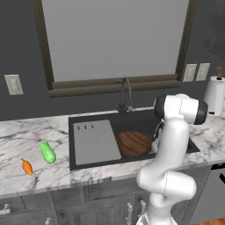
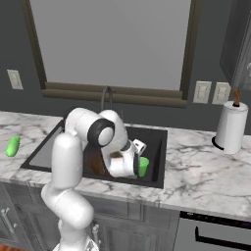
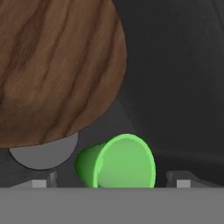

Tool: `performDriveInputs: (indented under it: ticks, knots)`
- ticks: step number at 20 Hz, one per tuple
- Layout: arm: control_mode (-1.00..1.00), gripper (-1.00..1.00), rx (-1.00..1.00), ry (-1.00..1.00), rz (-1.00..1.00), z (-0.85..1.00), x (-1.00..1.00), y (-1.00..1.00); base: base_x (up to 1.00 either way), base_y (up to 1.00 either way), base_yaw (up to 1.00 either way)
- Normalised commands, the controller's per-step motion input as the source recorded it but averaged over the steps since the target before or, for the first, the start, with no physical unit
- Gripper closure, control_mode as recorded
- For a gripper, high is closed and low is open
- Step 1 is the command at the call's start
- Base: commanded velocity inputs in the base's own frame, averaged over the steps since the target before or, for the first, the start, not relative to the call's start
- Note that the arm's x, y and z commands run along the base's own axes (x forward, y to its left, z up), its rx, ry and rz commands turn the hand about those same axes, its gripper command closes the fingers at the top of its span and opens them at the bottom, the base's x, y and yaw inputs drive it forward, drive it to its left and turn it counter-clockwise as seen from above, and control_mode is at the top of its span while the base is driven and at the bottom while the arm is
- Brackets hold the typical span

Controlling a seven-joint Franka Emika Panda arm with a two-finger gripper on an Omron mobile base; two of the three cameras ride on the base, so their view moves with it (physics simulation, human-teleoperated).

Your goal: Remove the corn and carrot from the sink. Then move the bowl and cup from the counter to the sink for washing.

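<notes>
The gripper (image 3: 113,183) is being held down inside the sink (image 2: 156,162), jaws spread wide and pinching nothing. Between the fingertips (image 3: 181,183), in the hand view, the cup (image 3: 117,162) is being shown standing upright on the black basin floor: a bright translucent green tumbler, its mouth facing the camera and a bit to the right, its base pointing away to the left. So its long axis is standing roughly upright rather than flat. It's not being touched by either fingertip as far as can be told.

Just beside the cup, the bowl (image 3: 52,65) is sitting in the basin too, wide, shallow and dark brown with a wood grain, partly covering the round grey drain (image 3: 43,155). In the left base view it's being seen right of the grey drainboard panel (image 1: 94,141).

Over on the counter (image 1: 26,140), left of the sink, the corn (image 1: 48,152) is lying as a small green oblong, long axis running near-to-far, and the carrot (image 1: 27,167) is lying near it, orange, green top pointing toward the back wall.

No readable writing is being shown anywhere.
</notes>
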Motion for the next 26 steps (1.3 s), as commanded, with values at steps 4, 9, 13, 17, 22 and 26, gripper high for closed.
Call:
performDriveInputs:
  ticks: [4,9,13,17,22,26]
  knots:
    - [-1.00,-1.00,-0.01,-0.02,-0.03,0.43,-0.07,0.00,0.00,0.00,0.00]
    - [-1.00,-1.00,-0.01,0.01,-0.05,0.49,-0.10,0.00,0.00,0.00,0.00]
    - [-1.00,-1.00,-0.01,0.12,-0.13,0.49,-0.08,0.00,0.00,0.00,0.00]
    - [-1.00,-1.00,0.00,0.18,-0.22,0.45,-0.14,0.00,0.00,0.00,0.00]
    - [-1.00,-1.00,0.00,0.19,-0.25,0.47,-0.19,-0.01,0.00,0.00,0.00]
    - [-1.00,-1.00,0.00,0.21,-0.23,0.60,-0.05,0.00,0.00,0.00,0.00]
